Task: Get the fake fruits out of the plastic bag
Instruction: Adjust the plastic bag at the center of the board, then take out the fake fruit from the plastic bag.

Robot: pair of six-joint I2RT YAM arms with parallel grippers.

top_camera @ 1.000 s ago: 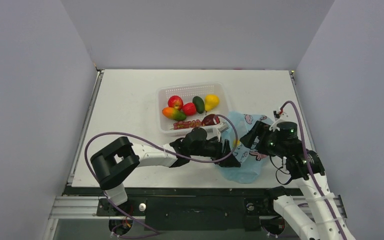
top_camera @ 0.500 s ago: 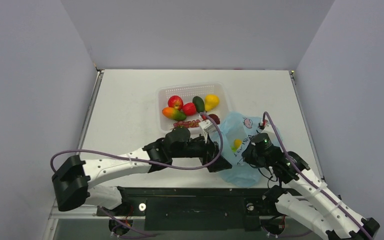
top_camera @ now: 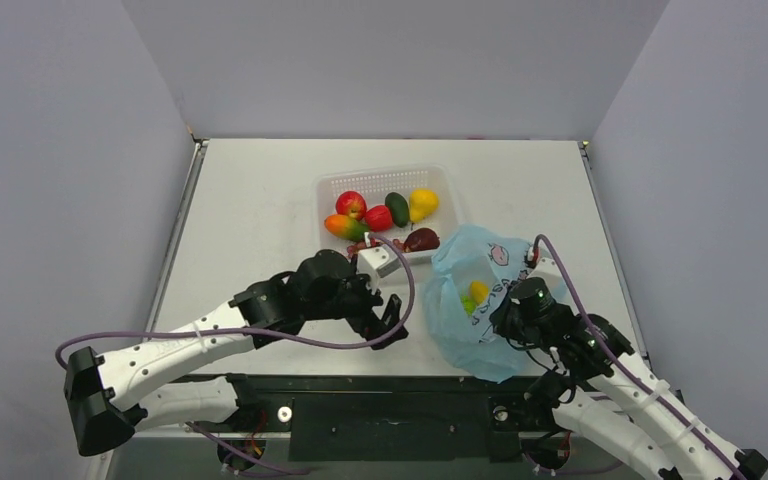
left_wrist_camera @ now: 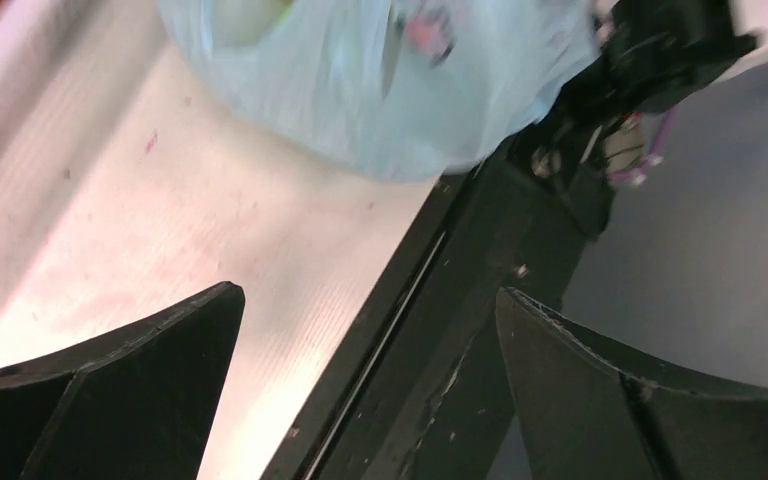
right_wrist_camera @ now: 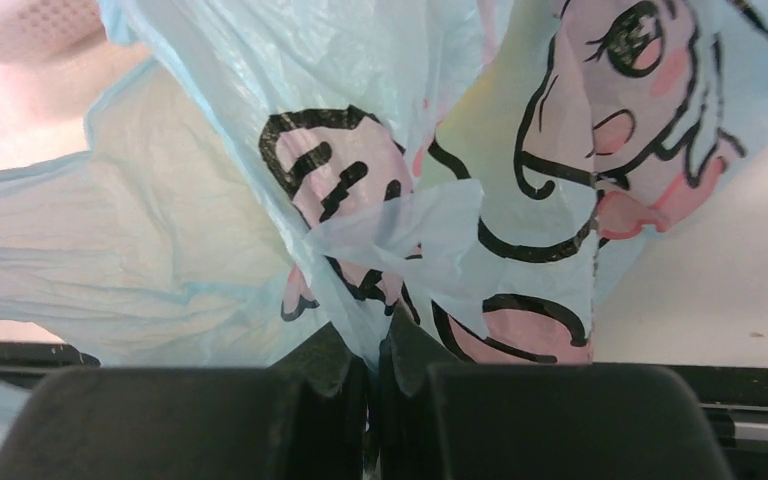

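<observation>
The light blue plastic bag (top_camera: 472,345) lies at the front right of the table, its mouth agape. Inside it show a yellow fruit (top_camera: 478,291) and a green one (top_camera: 467,305). My right gripper (top_camera: 508,312) is shut on a fold of the bag (right_wrist_camera: 440,150), the film pinched between its fingertips (right_wrist_camera: 372,345). My left gripper (top_camera: 392,320) hangs open and empty left of the bag, over the table's front edge (left_wrist_camera: 368,295). The red apple (top_camera: 350,204), mango (top_camera: 346,227) and dark purple fruit (top_camera: 421,240) lie in the white basket (top_camera: 385,175).
The basket also holds a dark green avocado (top_camera: 397,208), a yellow pear (top_camera: 422,203), a small red fruit (top_camera: 378,217) and grapes (top_camera: 360,243). The black frame rail (left_wrist_camera: 430,330) runs along the table's near edge under my left gripper. Grey walls enclose the table.
My left arm drew back leftward from the bag and its jaws spread wider. My right gripper dropped toward the near edge and shut on the bag, whose mouth now gapes wider.
</observation>
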